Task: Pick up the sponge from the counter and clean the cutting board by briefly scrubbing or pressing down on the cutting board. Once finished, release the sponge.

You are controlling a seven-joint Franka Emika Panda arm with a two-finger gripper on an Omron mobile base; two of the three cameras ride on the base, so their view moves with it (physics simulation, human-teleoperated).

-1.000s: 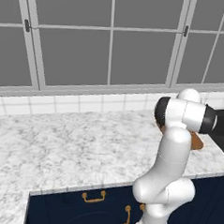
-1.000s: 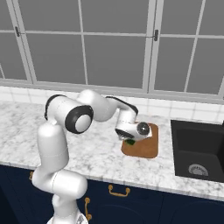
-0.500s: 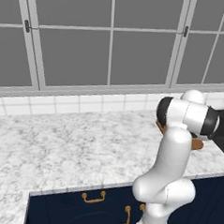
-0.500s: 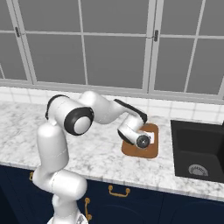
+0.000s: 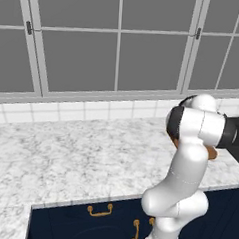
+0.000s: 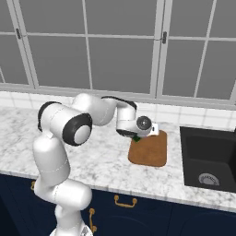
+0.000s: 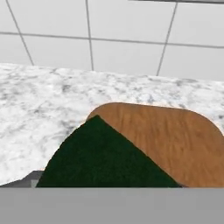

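Held in the end effector (image 6: 137, 137) is the sponge (image 7: 105, 155), which is gripped between the closed fingers. From the right base view, a small bit of dark green is seen just under the white hand, at the back left corner of the cutting board (image 6: 150, 150). In the hand view, the dark green top of the sponge is seen very close up, and its far corner is laid over the back left corner of the board. It cannot be told whether the sponge is pressed onto the board or held just above it.

The orange-brown board is laid flat on the worktop (image 6: 103, 159), which is white and grey like marble. Just to the right of the board, a dark sink (image 6: 209, 159) is set into the worktop, with a round drain (image 6: 208, 179) at its bottom. Behind the board, a wall of white tiles (image 7: 131, 37) is seen, and above the tiles, big grey windows (image 6: 122, 46) are set in pale frames. Below the front of the worktop near the board, dark navy cabinet fronts (image 6: 138, 214) with brass handles (image 6: 123, 201) are seen.
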